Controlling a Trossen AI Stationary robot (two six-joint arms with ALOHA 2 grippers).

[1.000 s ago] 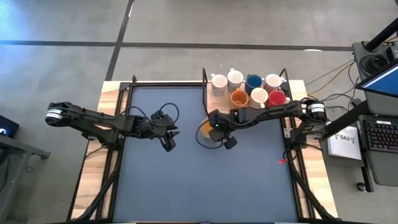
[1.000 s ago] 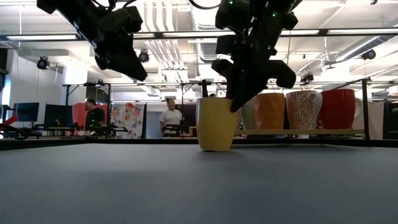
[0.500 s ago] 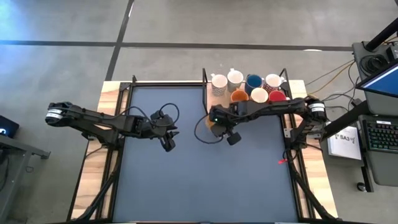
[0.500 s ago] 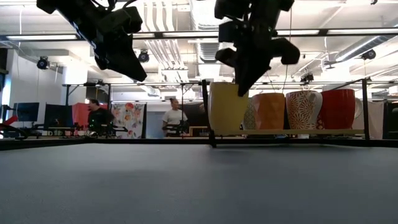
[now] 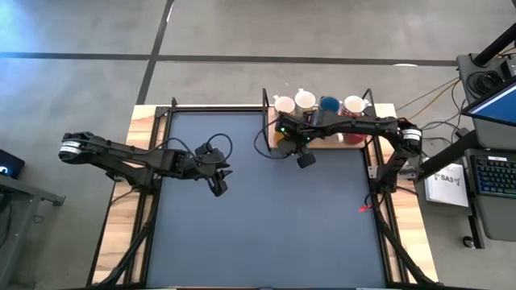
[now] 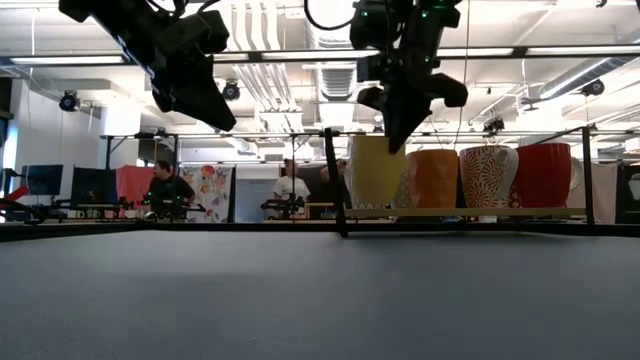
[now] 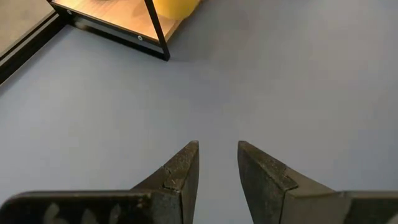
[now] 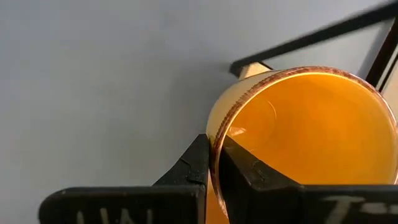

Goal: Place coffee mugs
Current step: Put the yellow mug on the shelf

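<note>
The right gripper (image 8: pixel 212 163) is clamped on the rim of the yellow-orange mug (image 8: pixel 305 134), one finger inside the wall and one outside. In the low view the mug (image 6: pixel 376 171) hangs upright, clear of the grey mat (image 6: pixel 300 300), level with the wooden shelf (image 6: pixel 470 211). From above, gripper and mug sit at the shelf's near-left corner, about one o'clock from the table's centre. The other mugs (image 5: pixel 322 105) are lined up behind, toward twelve to two o'clock. The left gripper (image 7: pixel 217 168) hovers with fingers parted and empty above the mat, toward nine o'clock.
</note>
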